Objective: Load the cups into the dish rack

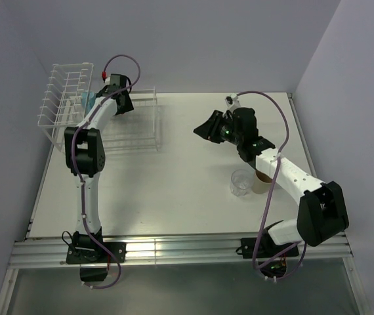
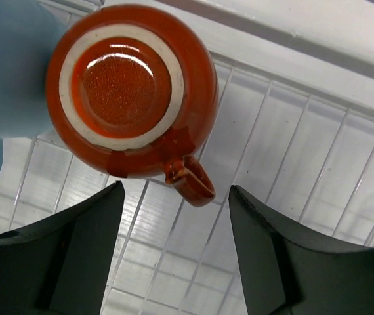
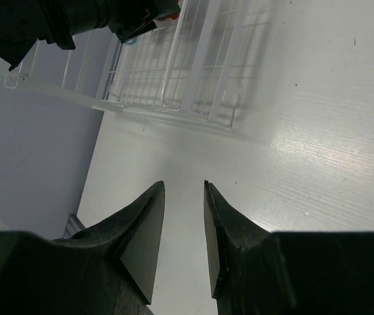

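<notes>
A squat red-orange cup [image 2: 131, 88] sits upside down on the wires of the white dish rack [image 2: 305, 151], its handle [image 2: 190, 180] pointing toward my left gripper [image 2: 176, 211]. That gripper is open just short of the handle, touching nothing. A light blue mug [image 2: 10, 65] stands right beside the red-orange cup. From above, the left gripper [image 1: 123, 100] hangs over the dish rack [image 1: 62, 98] next to the blue mug [image 1: 88, 98]. A clear tumbler [image 1: 241, 182] and a beige cup [image 1: 260, 182] stand on the table by the right arm. My right gripper [image 3: 183, 187] is open with a narrow gap and empty.
The right gripper [image 1: 201, 130] hovers over the white table [image 1: 174, 190] mid-way between the rack and the two cups. Grey walls close in on the left, back and right. A metal rail [image 1: 174, 249] runs along the near edge.
</notes>
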Motion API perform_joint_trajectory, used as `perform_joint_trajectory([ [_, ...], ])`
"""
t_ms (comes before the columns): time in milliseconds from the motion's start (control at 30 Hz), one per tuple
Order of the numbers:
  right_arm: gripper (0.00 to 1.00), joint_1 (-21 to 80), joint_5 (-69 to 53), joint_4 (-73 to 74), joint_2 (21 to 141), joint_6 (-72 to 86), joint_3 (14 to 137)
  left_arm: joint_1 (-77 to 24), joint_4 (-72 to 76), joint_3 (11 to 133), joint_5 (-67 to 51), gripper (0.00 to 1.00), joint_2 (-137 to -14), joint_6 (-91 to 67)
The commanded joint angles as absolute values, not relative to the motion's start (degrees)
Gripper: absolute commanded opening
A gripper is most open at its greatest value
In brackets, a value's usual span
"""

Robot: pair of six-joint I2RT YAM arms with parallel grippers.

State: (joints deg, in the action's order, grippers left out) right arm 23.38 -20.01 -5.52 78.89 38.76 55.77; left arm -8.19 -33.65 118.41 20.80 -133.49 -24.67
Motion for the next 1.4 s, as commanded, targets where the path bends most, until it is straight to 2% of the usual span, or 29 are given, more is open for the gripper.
perform_joint_trajectory([
  [0,0.38,23.64,-18.55,-5.98,75.68,37.00,56.95,-8.79,-31.02,118.21,20.48,0.72,-126.92,-23.99],
  [200,0.38,23.73,-17.49,-4.49,74.10,36.30,57.57,-10.63,-31.82,117.60,22.32,0.77,-122.79,-23.82],
  [400,0.38,24.34,-13.55,-0.27,71.38,34.20,58.71,-13.09,-32.17,113.39,23.38,0.77,-116.90,-24.96],
  [633,0.38,27.15,-0.98,17.36,63.38,30.15,59.15,-18.27,-31.64,105.65,20.57,0.80,-105.05,-28.12],
  [733,0.39,29.35,4.82,23.53,58.37,29.71,56.70,-21.17,-31.29,102.31,19.87,0.84,-99.96,-28.83],
  [967,0.40,32.96,12.21,30.76,50.89,31.99,46.51,-24.96,-27.52,91.16,15.30,0.86,-89.13,-31.02],
  [1367,0.40,35.51,17.57,29.62,53.96,34.80,38.94,-26.98,-27.25,86.14,13.45,0.90,-81.74,-30.23],
])
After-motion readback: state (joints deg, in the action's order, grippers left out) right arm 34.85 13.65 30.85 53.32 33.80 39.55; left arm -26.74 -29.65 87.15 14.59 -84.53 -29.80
